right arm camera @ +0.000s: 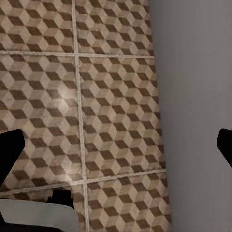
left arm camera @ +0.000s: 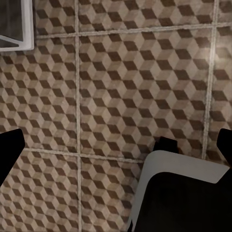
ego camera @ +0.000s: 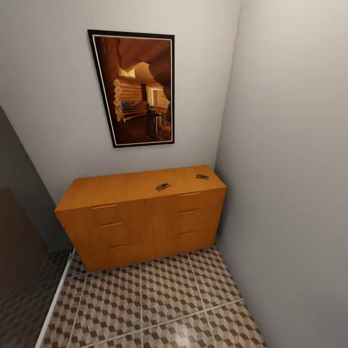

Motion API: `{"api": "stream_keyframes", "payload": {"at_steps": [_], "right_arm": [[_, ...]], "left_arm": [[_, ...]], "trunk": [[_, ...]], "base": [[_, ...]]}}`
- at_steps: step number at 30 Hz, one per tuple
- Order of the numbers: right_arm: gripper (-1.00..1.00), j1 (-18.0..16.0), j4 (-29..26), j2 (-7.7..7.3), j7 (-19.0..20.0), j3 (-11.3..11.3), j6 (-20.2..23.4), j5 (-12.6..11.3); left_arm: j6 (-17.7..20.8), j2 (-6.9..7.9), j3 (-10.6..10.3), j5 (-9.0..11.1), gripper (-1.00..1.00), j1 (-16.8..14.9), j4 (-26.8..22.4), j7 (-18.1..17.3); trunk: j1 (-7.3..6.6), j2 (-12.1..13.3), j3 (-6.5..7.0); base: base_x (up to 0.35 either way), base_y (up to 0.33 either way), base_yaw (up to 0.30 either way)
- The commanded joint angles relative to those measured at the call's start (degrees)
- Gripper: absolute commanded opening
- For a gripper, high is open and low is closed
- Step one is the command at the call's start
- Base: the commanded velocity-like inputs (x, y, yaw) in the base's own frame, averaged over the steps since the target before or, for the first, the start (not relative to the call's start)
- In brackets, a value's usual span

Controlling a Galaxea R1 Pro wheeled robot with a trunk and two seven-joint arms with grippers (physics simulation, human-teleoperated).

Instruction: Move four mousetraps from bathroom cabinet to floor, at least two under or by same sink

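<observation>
1. Two mousetraps, small dark slabs, lie on the cabinet (ego camera: 145,217) top: one (ego camera: 162,186) near the front edge, angled; the other (ego camera: 202,177) toward the right corner.
2. Left gripper (left arm camera: 116,145) and right gripper (right arm camera: 116,145): I see both jaws spread wide, empty, over the bathroom floor (ego camera: 164,299).

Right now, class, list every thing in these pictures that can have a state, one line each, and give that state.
Cabinet: all drawers shut, standing against the wall in the corner.
First mousetrap: lying flat on the cabinet top, near its front edge.
Second mousetrap: lying flat on the cabinet top, near its right end.
Picture: hanging on the wall above the cabinet.
Left gripper: open, holding nothing.
Right gripper: open, holding nothing.
</observation>
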Motion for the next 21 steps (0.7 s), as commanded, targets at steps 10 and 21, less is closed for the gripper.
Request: {"api": "stream_keyframes", "payload": {"at_steps": [10,21], "right_arm": [[1.00,0.1,0.0,-0.08,-0.1,0.5,-0.3,-0.5],[1.00,0.1,0.0,-0.04,-0.1,0.5,-0.2,-0.5]], "left_arm": [[-0.2,-0.09,-0.4,0.4,1.00,-0.1,0.1,0.0],[-0.2,-0.16,-0.4,0.4,1.00,-0.1,0.1,-0.1]], "trunk": [[0.03,-0.1,-0.64],[0.03,-0.1,-0.70]], "base": [[0.010,0.000,0.000],[0.001,0.000,0.000]]}}
